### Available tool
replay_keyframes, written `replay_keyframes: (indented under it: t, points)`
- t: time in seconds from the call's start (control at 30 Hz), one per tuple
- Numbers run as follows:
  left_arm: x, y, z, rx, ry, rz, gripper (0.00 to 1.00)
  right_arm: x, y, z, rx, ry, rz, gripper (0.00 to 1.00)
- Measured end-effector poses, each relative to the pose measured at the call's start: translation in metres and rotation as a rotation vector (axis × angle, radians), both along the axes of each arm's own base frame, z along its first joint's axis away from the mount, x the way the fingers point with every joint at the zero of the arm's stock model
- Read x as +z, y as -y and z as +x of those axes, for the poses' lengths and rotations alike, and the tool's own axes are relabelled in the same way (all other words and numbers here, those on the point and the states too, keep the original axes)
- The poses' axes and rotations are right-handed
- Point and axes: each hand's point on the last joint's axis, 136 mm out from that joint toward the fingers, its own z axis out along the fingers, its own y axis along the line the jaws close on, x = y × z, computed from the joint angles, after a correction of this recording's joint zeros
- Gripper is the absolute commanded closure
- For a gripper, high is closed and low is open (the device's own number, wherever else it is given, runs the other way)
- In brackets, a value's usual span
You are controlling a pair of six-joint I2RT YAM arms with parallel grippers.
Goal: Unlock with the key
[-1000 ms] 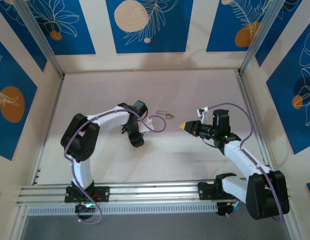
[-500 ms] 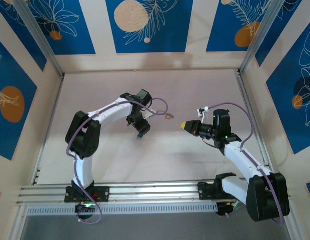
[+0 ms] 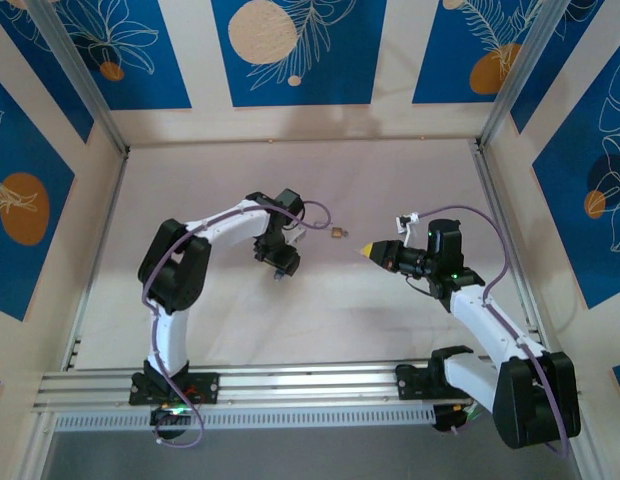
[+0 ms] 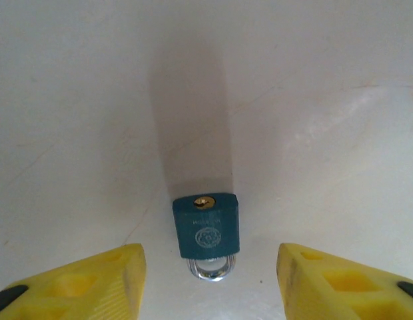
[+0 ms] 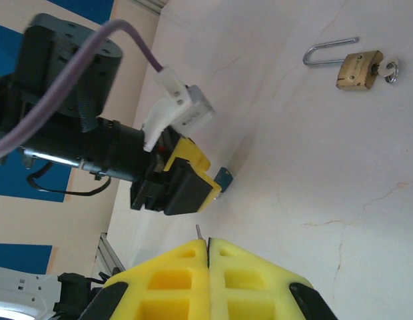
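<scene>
the pale surface [image 3: 410, 180] is carrying everything. the left gripper [image 4: 210, 261] is hanging low over it, standing about half open. its yellow fingers [image 4: 93, 283] are flanking the teal padlock [image 4: 205, 227] with a gap on each side, touching nothing. the padlock is lying flat between them, keyhole end pointing away from the gripper and shackle toward it. the right gripper [image 5: 208, 263] is sitting pinched tight, well apart from the left one. a thin metal tip is poking out ahead of its fingers, which i am taking to be the key [image 5: 198, 231]. a brass padlock [image 5: 358, 70] is lying further ahead of it, shackle open, with a second key [image 5: 390, 69] in its base.

what could go wrong: the left gripper clamping off-centre and spinning the flat padlock, turning the keyhole off line. the thin key could be tilting or slipping in such a small pinch. the right gripper could be heading for the brass padlock by mistake.
</scene>
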Motion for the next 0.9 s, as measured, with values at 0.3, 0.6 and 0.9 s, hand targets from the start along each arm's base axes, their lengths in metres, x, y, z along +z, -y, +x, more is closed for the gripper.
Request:
replay_keyframes:
  t: [0.3,0.6,0.9]
  points:
    - [-0.012,-0.007,-0.003,0.002,-0.027,0.047,0.6,0.001,0.0,0.0,0.0,0.003,0.0,1.0]
    - [-0.017,-0.011,0.0,0.011,-0.034,0.049,0.65,0.0,0.0,0.0,0.0,0.002,0.0,1.0]
    - [-0.017,-0.01,-0.001,-0.023,-0.044,0.039,0.58,0.0,0.0,0.0,-0.003,0.002,-0.001,1.0]
